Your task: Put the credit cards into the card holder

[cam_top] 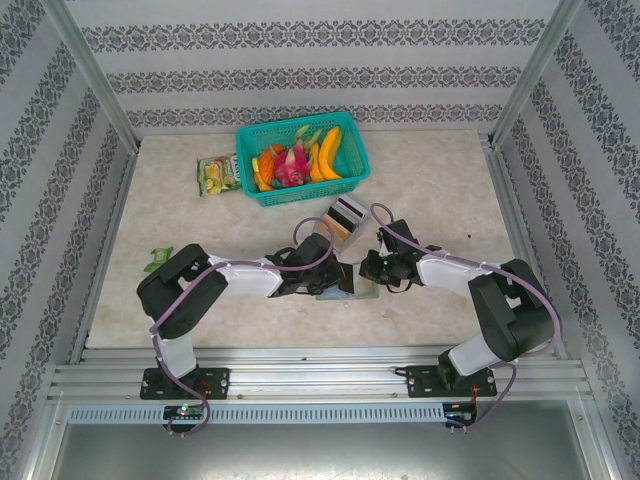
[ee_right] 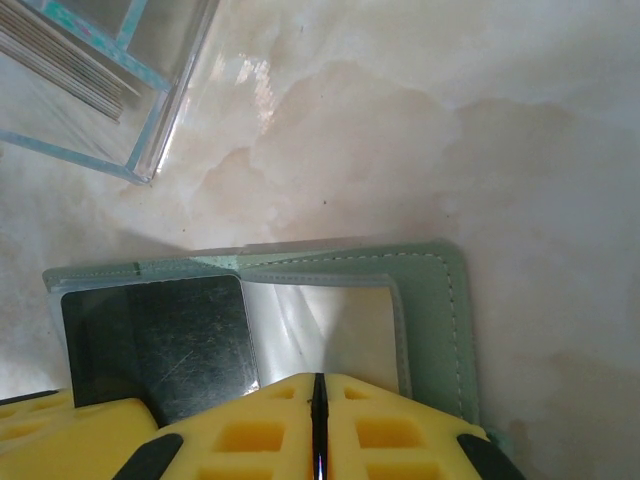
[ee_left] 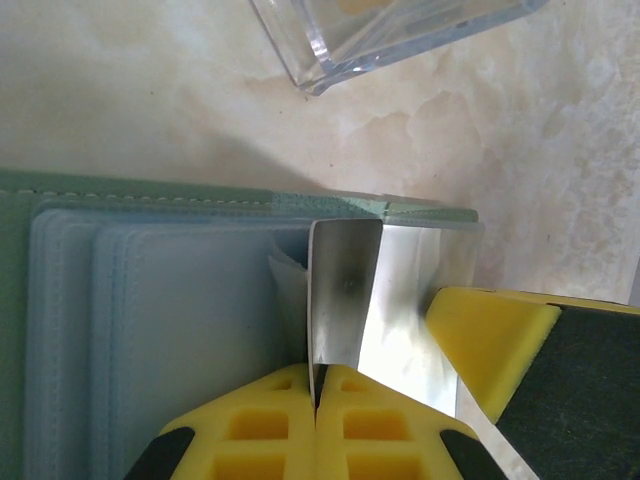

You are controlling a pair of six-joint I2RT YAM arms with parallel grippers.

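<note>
Centre of the overhead view: both arms reach inward and meet over the card holder (cam_top: 355,292). It lies open on the pale marbled worktop (cam_top: 440,190), just below the clear box (cam_top: 347,214).

The left tool (ee_left: 318,385) is clamped fully closed on a credit card (ee_left: 345,300). In its own camera the yellow pads meet at the bottom centre of the frame, and the card rises from the seam between them, seen almost edge-on with a shiny grey face. In the right wrist view the same credit card (ee_right: 160,345) is a dark rectangle at lower left. It lies over that half of the holder, its top edge just short of the stitched border — whether it sits inside the pocket or on top of it, I cannot tell.

The right tool (ee_right: 318,395) is at the bottom centre of its frame. Its pads are all but together, with a thin dark sliver in the seam over the right half of the holder. One of its pads (ee_left: 485,345) shows at lower right of the left wrist view, against the shiny clear pocket (ee_left: 420,290) beside the held card.

More credit cards (ee_right: 60,55) stand stacked in the clear box (ee_right: 170,110) at upper left, apart from the holder. At the top centre of the overhead view are a teal basket (cam_top: 315,190) of fruit and, to its left, a snack packet (cam_top: 218,175).
</note>
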